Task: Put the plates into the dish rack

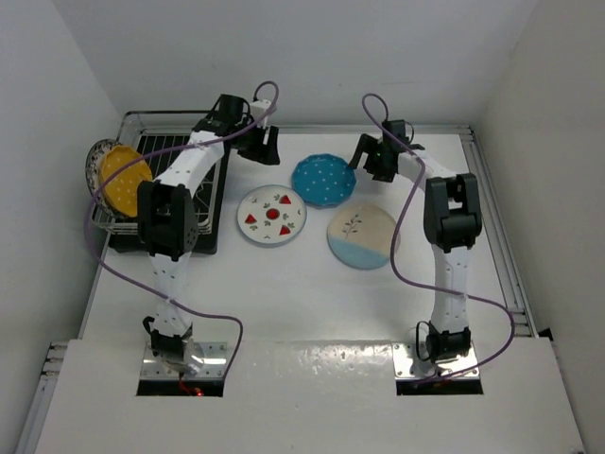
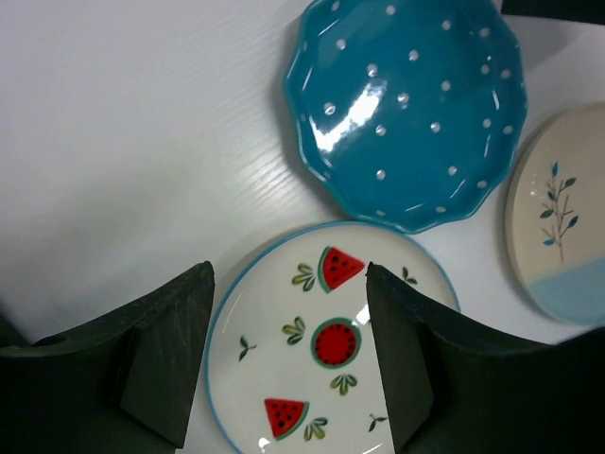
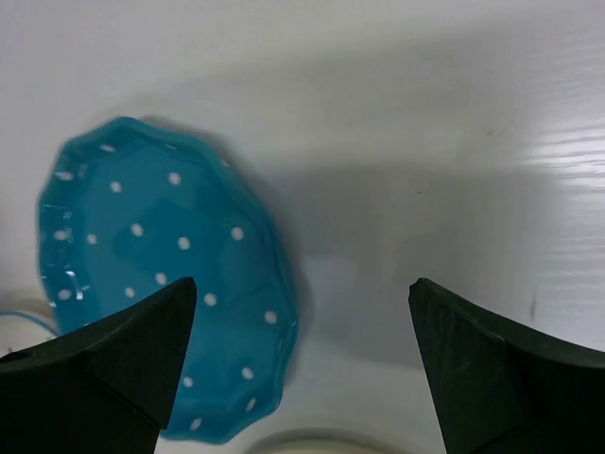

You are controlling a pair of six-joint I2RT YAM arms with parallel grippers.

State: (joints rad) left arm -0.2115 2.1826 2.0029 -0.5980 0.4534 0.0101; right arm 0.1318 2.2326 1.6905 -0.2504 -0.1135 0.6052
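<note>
**Two arms above the plates, both with fingers apart**

Bases of the two arms sit at the near edge of the table [image 1: 284, 303] in the top view. The left gripper [image 1: 263, 144] hangs just right of the dish rack [image 1: 142, 115], which stands on a black tray [image 1: 203, 248] at the far left. At the left end of the rack the yellow plate [image 1: 123, 180] stands on edge, with the blue-rimmed white plate [image 1: 97, 161] behind it. The watermelon plate [image 1: 271, 215], the teal plate [image 1: 323, 180] and the cream-and-blue plate [image 1: 362, 236] lie flat on the table. The right gripper [image 1: 371, 156] is just right of the teal plate.

From the left wrist, the left gripper [image 2: 288, 274] has its fingers apart and holds nothing. Below it is the watermelon plate [image 2: 331, 378]. The teal plate [image 2: 406, 113] and the cream-and-blue plate [image 2: 562, 236] lie beyond.

From the right wrist, the right gripper [image 3: 301, 288] also has fingers wide apart and empty. The teal plate [image 3: 161, 265] lies under its left finger.
</note>
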